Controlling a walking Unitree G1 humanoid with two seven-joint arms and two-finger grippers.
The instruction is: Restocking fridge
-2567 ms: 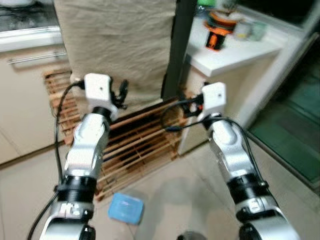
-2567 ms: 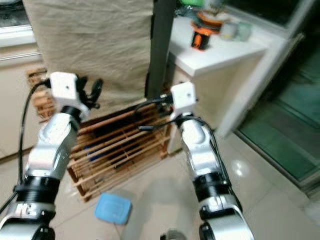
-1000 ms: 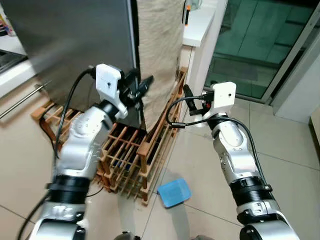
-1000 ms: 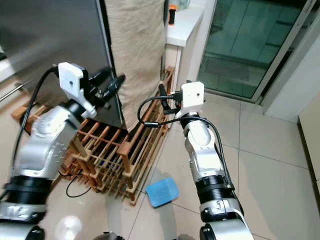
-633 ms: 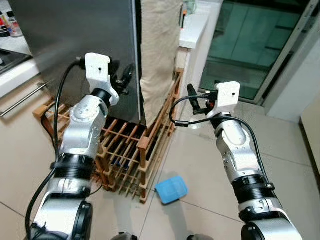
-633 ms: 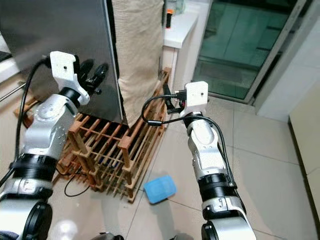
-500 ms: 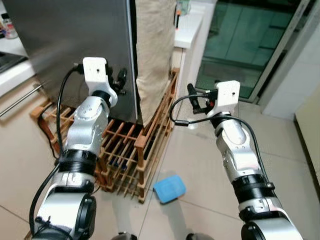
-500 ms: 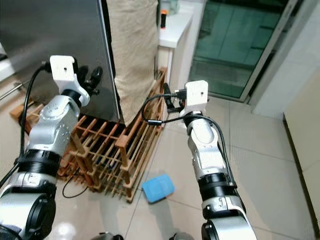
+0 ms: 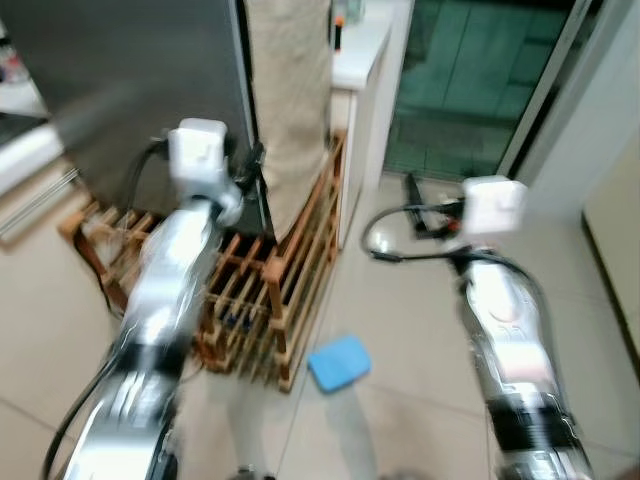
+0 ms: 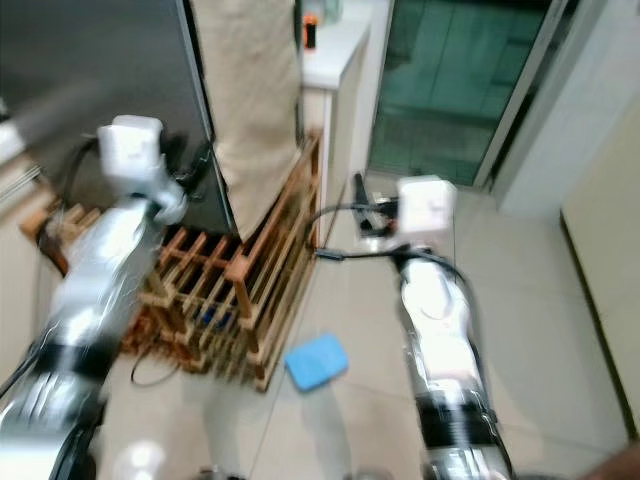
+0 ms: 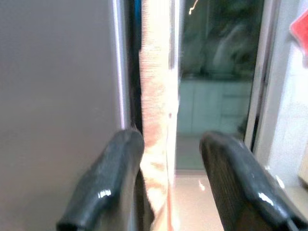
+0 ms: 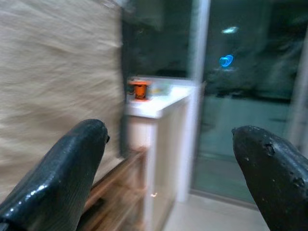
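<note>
The fridge's grey door (image 9: 130, 90) stands at the left, with a beige cloth (image 9: 290, 100) hanging just beside its right edge. My left gripper (image 9: 250, 165) is raised at that door edge. In the left wrist view it is open (image 11: 168, 144), its fingers (image 11: 115, 173) on either side of the dark gap between door and cloth, touching nothing that I can see. My right gripper (image 9: 415, 195) is held out over the floor, open (image 12: 168, 144) and empty, pointing toward the white counter (image 12: 159, 103).
A wooden slat rack (image 9: 270, 290) sits on the floor under the fridge and cloth. A blue lid (image 9: 338, 361) lies on the tiles beside it. An orange item (image 12: 139, 90) stands on the counter. A glass door (image 9: 460, 80) closes off the back right. The head views are blurred.
The camera has swung and the picture has blurred. My left gripper now sits right at the door's edge. My right arm has shifted to the right and slightly lower.
</note>
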